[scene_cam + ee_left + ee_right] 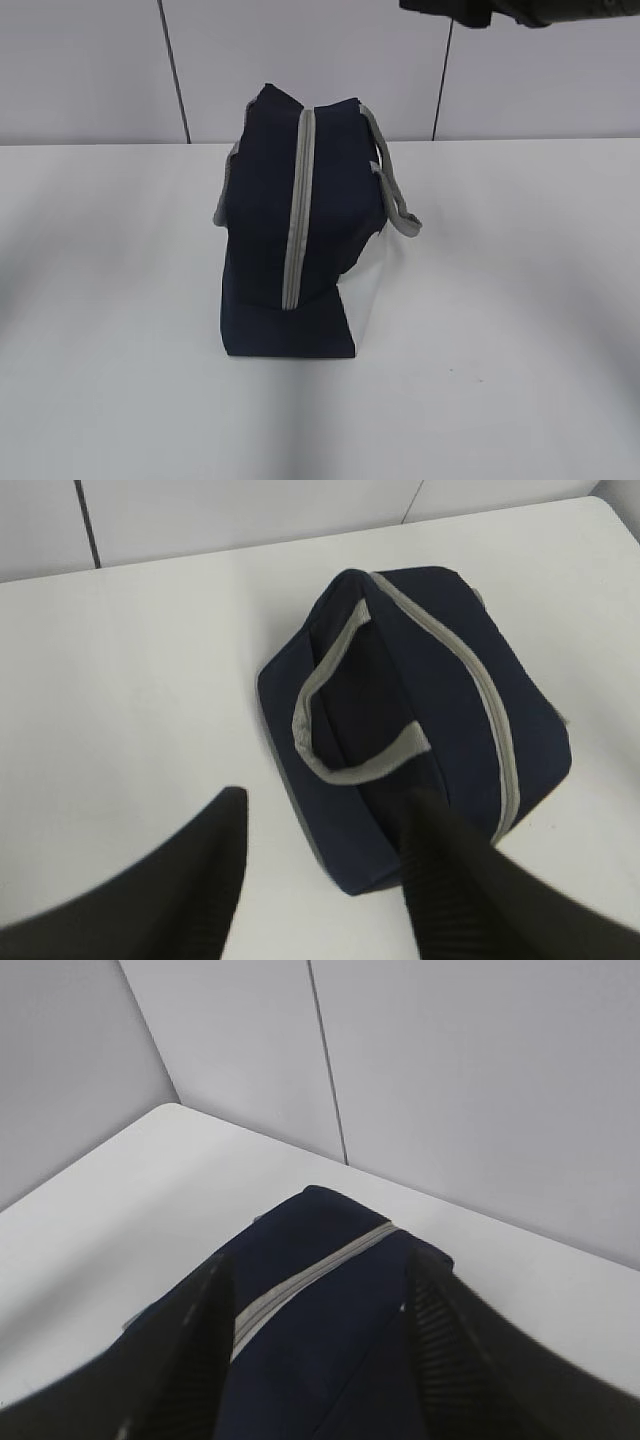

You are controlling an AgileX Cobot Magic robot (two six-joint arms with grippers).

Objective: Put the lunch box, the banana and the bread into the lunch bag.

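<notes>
The navy lunch bag (295, 240) lies on the white table (520, 300) with its grey zipper (298, 210) running shut along the top and its grey handles (395, 195) hanging at the side. My left gripper (325, 815) hovers open high above the table beside the lunch bag (420, 710). My right gripper (320, 1280) is open and held high over the lunch bag (320, 1340), with nothing gripped. Neither gripper shows in the exterior view. The lunch box, the banana and the bread are out of view.
A dark part of an arm (500, 10) shows at the top right edge of the exterior view. A grey panelled wall (320, 60) stands behind the table. The table's far corner (175, 1110) shows in the right wrist view.
</notes>
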